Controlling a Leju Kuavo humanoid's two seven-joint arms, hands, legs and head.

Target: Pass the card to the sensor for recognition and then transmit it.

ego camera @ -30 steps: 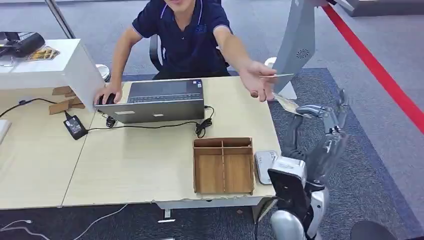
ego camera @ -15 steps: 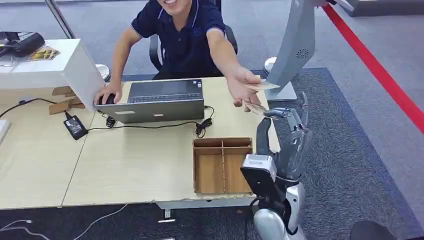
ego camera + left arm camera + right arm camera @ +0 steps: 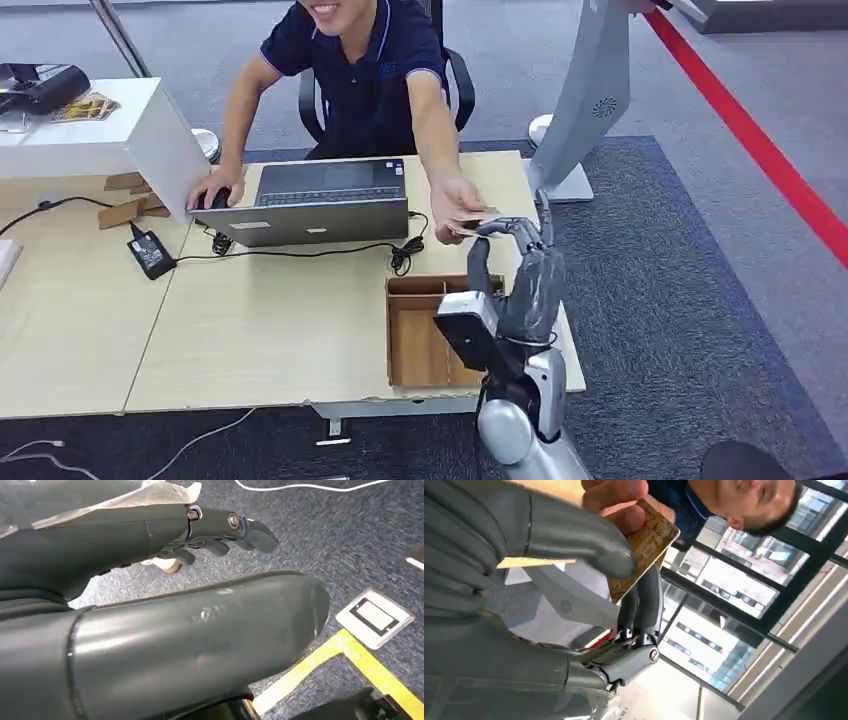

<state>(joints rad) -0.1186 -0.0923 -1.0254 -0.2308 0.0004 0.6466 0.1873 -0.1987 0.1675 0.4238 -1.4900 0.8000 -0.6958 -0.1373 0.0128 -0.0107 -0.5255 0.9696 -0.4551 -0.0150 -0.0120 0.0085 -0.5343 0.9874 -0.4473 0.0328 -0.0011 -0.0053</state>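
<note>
so the gold-brown plastic card (image 3: 644, 555) sits between the seated person's hand (image 3: 458, 205) and the robot's grey right hand (image 3: 510, 232), above the desk's right part. looks like a handover midway; the scan isn't done yet. thumb presses the card, fingers behind it, arm raised forward. left hand (image 3: 220, 530) hangs over carpet, fingers loosely apart, holding nothing.
</note>
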